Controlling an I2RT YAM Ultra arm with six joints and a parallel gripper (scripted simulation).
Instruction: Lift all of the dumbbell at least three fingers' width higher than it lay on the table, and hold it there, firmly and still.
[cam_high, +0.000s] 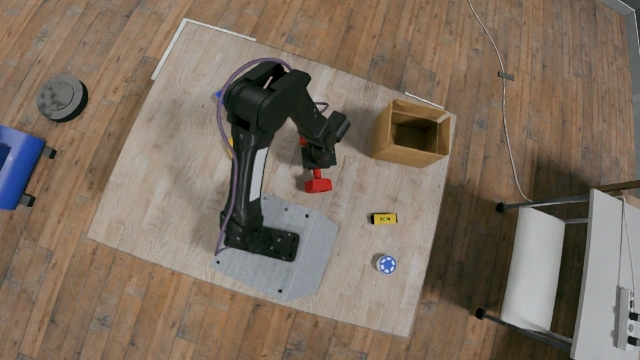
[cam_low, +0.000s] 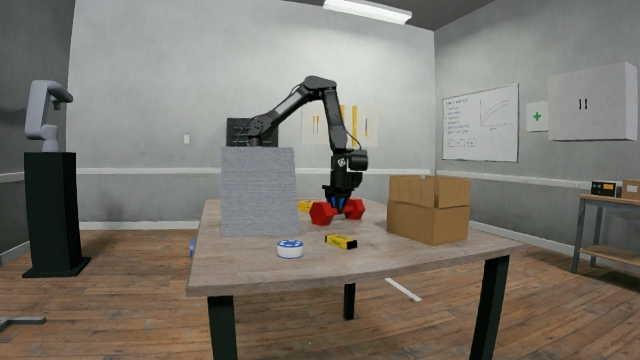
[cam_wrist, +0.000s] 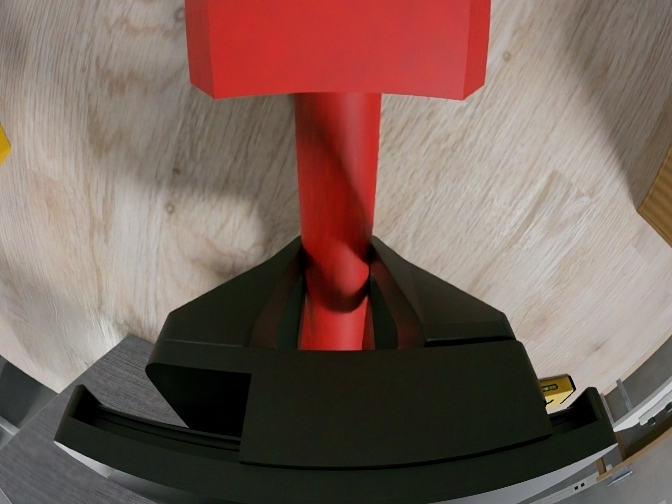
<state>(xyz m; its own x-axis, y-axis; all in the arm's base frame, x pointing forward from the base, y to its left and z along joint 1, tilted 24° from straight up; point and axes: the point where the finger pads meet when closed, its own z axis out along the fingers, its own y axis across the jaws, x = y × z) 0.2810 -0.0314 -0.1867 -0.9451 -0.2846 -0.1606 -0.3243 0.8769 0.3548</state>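
Note:
The red dumbbell (cam_high: 317, 181) with hexagonal heads lies on the wooden table, near its middle. It also shows in the side view (cam_low: 337, 210), resting on the table top. My gripper (cam_wrist: 336, 248) is shut on the dumbbell's handle (cam_wrist: 336, 179), with one black finger on each side of the bar. The gripper (cam_low: 341, 203) comes straight down from above. In the overhead view the gripper (cam_high: 317, 161) hides the dumbbell's far head; only the near head and part of the bar show.
An open cardboard box (cam_high: 412, 132) stands to the right of the dumbbell. A yellow block (cam_high: 384, 218) and a blue-and-white round piece (cam_high: 386, 264) lie nearer the front. A grey upright block (cam_low: 258, 191) stands under the arm.

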